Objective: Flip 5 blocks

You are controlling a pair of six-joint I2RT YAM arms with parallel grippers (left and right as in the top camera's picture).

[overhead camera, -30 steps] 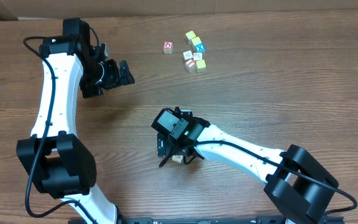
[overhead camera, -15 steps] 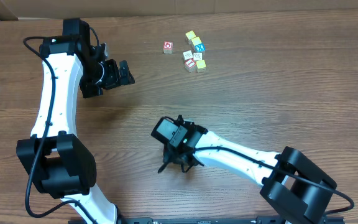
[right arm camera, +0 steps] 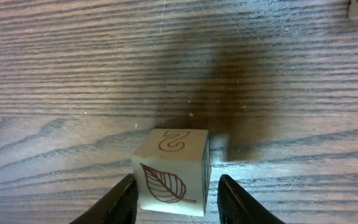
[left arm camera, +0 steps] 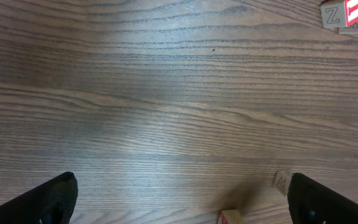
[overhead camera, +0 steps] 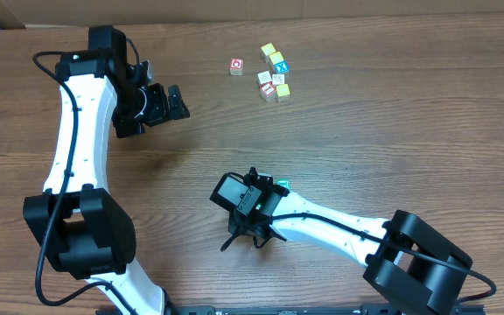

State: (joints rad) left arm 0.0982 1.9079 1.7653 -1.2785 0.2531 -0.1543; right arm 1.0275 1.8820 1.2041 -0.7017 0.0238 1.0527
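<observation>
Table from above: brown wood table, tan strip behind; small wooden letter blocks bunched far back; left gripper spread wide.
Left wrist: mostly bare wood grain, blocks at the edges.
Right wrist: right gripper around pale leaf block; cannot tell if pinching.

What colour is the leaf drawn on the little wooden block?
Brown: the leaf is outlined on a pale face of the block, clearest in the right wrist view.
</observation>
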